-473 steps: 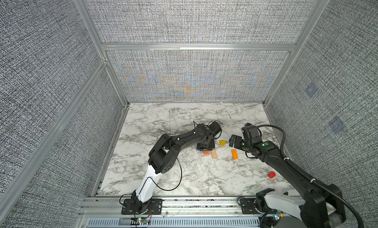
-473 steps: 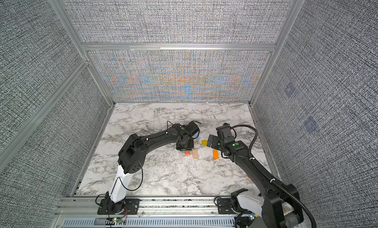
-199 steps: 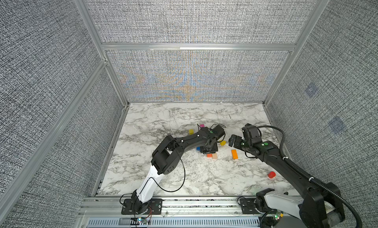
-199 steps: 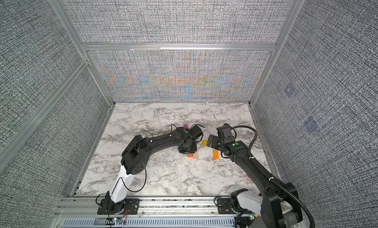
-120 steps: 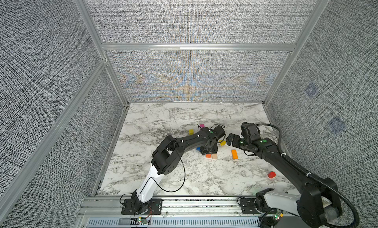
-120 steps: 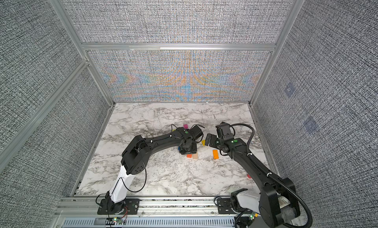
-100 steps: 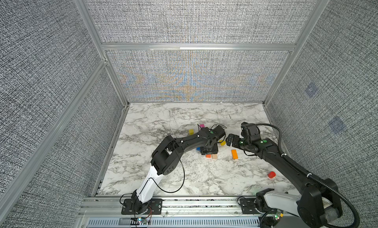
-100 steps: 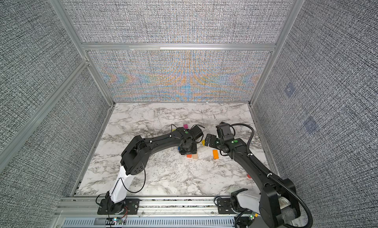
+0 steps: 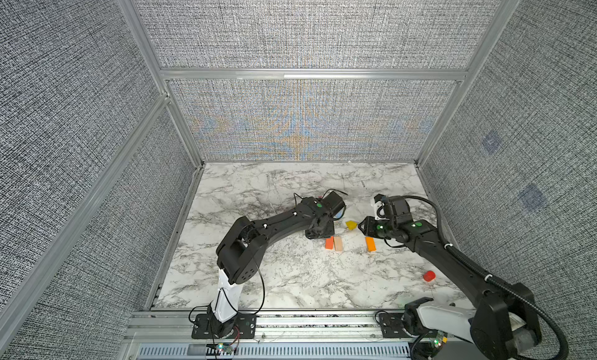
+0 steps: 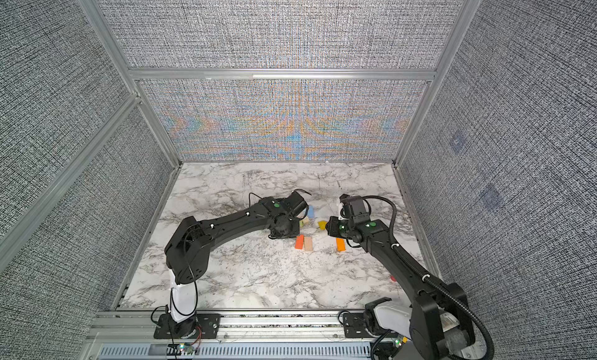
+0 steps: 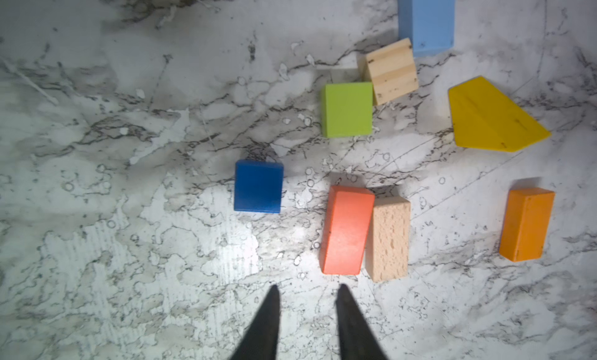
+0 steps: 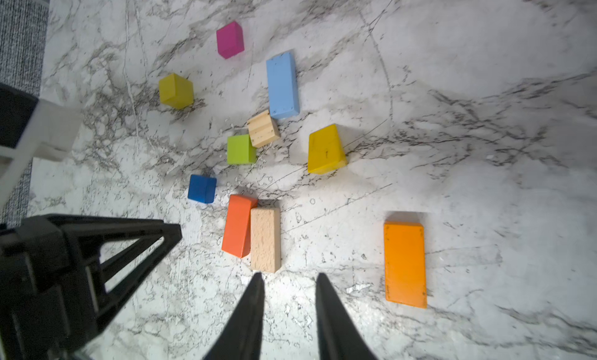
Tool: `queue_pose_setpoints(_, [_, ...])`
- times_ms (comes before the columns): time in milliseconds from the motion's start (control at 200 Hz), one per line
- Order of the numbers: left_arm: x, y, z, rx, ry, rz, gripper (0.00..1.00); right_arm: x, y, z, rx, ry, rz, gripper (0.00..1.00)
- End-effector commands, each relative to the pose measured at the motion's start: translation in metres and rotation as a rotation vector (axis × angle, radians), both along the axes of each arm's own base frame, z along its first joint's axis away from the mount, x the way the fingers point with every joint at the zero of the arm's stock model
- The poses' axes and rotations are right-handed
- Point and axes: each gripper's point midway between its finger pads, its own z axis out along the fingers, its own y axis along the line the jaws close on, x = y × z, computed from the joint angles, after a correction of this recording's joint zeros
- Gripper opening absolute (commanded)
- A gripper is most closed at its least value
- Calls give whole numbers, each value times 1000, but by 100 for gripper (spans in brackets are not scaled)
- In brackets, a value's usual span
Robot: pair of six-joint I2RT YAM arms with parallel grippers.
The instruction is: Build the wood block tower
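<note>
The desk point(image 9: 290, 277) carries all the wood blocks lying singly on its marble surface. No block rests on another, so the tower does not exist yet and, by this evidence, every stacking step remains to be done. The left claw point(image 11: 308, 287) hangs above the desk with its jaws narrowly parted and grasps nothing; it is near the ends of the red-orange brick point(image 11: 345, 229) and the tan brick point(image 11: 389, 238), which lie touching side by side. The right claw point(image 12: 289, 276) is likewise narrowly parted and empty, between that pair and the orange brick point(image 12: 404, 264), which lies apart from them. The light blue brick point(image 12: 282, 85) lies farther out, one end just beside the tan cube point(image 12: 263, 128). The yellow wedge point(image 12: 324, 150) lies alone near the middle of the group. The green cube point(image 12: 240, 150) touches a corner of the tan cube. The blue cube point(image 12: 202, 188), the yellow cube point(image 12: 176, 90) and the magenta cube point(image 12: 230, 40) each stand free. In a top view, a red block point(image 9: 429, 276) lies well apart from the rest, beside the right arm. A likely first step is to seat one wide brick as the base.
</note>
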Motion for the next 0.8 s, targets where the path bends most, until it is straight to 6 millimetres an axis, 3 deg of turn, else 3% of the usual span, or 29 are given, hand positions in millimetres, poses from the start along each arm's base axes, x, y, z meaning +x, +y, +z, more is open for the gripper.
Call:
queue_pose_setpoints(0, [5, -6, 4, -53, -40, -56, 0, -8, 24, -2, 101, 43, 107, 13])
queue_pose_setpoints(80, [4, -4, -4, -52, -31, -80, 0, -10, 35, -8, 152, 78, 141, 0])
queue_pose_setpoints(310, [4, -16, -28, -93, -13, -154, 0, -12, 41, -34, 186, 144, 136, 0])
queue_pose_setpoints(335, [3, -16, -41, -81, 5, -155, 0, -12, 41, -36, 185, 148, 136, 0])
queue_pose_setpoints(440, [1, -18, -54, -99, 29, -155, 0, -16, 39, -49, 177, 180, 129, 0])
queue_pose_setpoints(795, [-4, -24, -71, -141, 59, -154, 0, -22, 42, -83, 149, 252, 122, 0])
